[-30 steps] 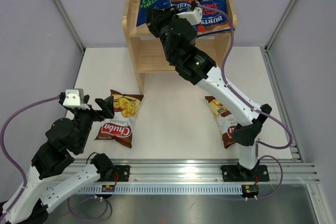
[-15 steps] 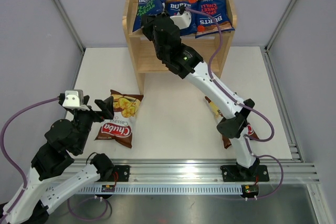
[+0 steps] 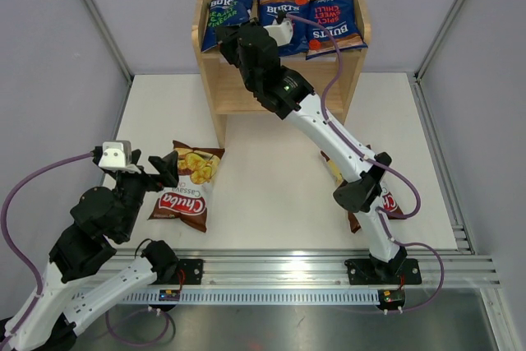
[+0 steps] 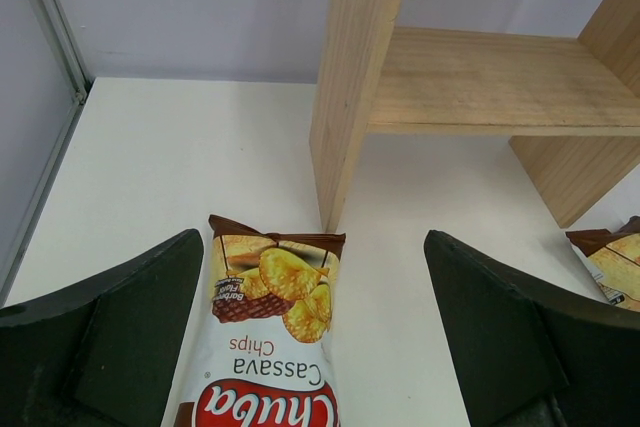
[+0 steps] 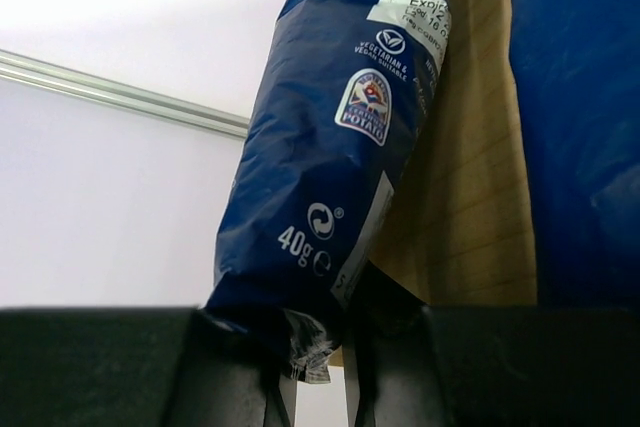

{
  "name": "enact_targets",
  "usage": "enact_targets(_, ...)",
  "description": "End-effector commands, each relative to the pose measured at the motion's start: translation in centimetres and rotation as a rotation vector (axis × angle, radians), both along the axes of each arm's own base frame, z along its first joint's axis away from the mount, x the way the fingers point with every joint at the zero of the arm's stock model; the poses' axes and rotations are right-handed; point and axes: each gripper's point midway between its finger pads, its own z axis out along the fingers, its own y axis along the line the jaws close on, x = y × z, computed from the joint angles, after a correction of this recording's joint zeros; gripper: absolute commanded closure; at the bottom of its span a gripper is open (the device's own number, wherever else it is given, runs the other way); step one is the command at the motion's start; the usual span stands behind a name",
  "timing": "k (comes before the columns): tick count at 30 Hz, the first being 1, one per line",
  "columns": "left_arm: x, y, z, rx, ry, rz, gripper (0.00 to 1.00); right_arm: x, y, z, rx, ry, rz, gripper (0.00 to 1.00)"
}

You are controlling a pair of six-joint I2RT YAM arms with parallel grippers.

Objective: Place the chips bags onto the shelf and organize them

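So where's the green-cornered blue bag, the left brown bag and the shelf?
green-cornered blue bag (image 3: 223, 16): top view, printed front.
left brown bag (image 3: 182, 203): top view, red logo.
shelf (image 3: 237, 92): top view, bare lower tier.

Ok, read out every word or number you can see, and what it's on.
"BURTS", "40g": green-cornered Burts bag, held by the right claw.
"BURTS": middle Burts bag.
"BURTS", "SPICY SWEET CHILLI": right Burts bag.
"Chuba", "Cassava Chips": left Chuba bag.
Held bag's fine print, right Chuba bag: unreadable.
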Motion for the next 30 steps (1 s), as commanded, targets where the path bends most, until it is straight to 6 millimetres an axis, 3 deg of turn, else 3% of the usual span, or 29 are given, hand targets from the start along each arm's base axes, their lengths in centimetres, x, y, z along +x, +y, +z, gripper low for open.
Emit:
enact_targets(1, -0.1, -0.2, 1.1, -0.024, -0.045, -0.019, 0.04, -0.6, -0.6, 2.4, 0.083, -0.016, 0.017, 0.74)
enact_targets(4, -0.1, -0.3, 1.0, -0.024, -0.044, -0.024, 0.04, -0.8, -0.7, 2.5, 0.086, -0.008, 0.021, 0.71)
enact_targets(12, -0.2, -0.2, 1.1, -0.030, -0.048, -0.024, 0.05, -1.6, -1.4, 2.0, 0.068, 0.045, 0.025, 0.44)
enact_targets(21, -0.1, -0.2, 1.1, -0.031, -0.046, -0.024, 0.05, -2.5, -1.0, 2.2, 0.084, 0.064, 0.076, 0.39)
enact_targets(24, -0.2, -0.3, 1.1, -0.032, -0.047, -0.027, 0.05, -3.0, -1.0, 2.4, 0.095, 0.074, 0.094, 0.27)
enact_targets(26, -0.1, -0.3, 1.0, -0.031, -0.046, -0.027, 0.05, -3.1, -1.3, 2.5, 0.089, 0.079, 0.092, 0.01)
enact_targets(30, -0.1, -0.3, 1.1, -0.033, -0.046, -0.027, 0.05, -3.6, -1.5, 2.4, 0.088, 0.090, 0.098, 0.01)
